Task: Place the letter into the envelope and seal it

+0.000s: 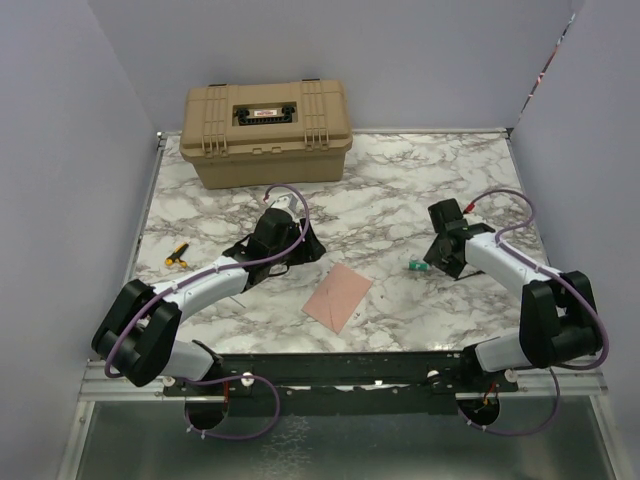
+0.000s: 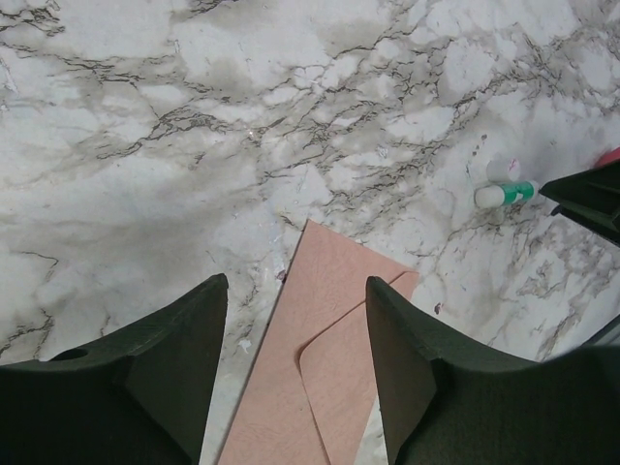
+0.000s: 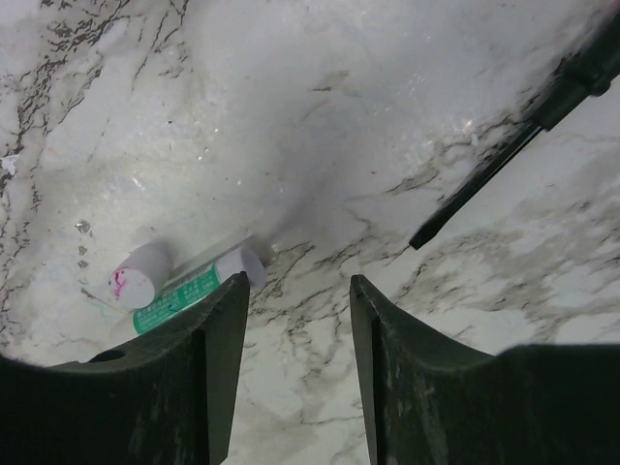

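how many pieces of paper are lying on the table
1: the envelope, flat on the table near its front edge, about centre. A letter may be hidden inside it.

envelope [image 1: 338, 296] | pinkish-brown paper, flap folded down | flat, turned diagonally | well in front of tan case [image 1: 268, 133], rightward

Bright even overhead light, soft shadows; right wrist view hazy, glare washing out marble tabletop [image 3: 320, 87].
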Action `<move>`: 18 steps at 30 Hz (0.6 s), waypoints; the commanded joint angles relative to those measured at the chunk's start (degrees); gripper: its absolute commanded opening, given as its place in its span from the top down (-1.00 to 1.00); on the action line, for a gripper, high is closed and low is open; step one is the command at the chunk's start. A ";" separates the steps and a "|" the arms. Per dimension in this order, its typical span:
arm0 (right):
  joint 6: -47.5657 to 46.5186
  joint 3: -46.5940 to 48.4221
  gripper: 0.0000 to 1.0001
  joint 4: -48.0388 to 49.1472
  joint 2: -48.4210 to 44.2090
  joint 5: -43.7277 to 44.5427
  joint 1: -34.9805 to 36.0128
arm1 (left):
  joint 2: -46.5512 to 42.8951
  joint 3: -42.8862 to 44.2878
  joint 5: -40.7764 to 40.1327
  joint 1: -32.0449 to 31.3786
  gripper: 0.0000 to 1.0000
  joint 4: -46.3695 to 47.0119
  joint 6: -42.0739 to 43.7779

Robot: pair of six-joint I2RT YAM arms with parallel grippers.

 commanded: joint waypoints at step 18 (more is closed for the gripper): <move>25.47 0.21 0.13 0.36 0.93 -5.84 -0.63 | -1.57 0.32 0.33 0.28 -0.22 0.05 0.56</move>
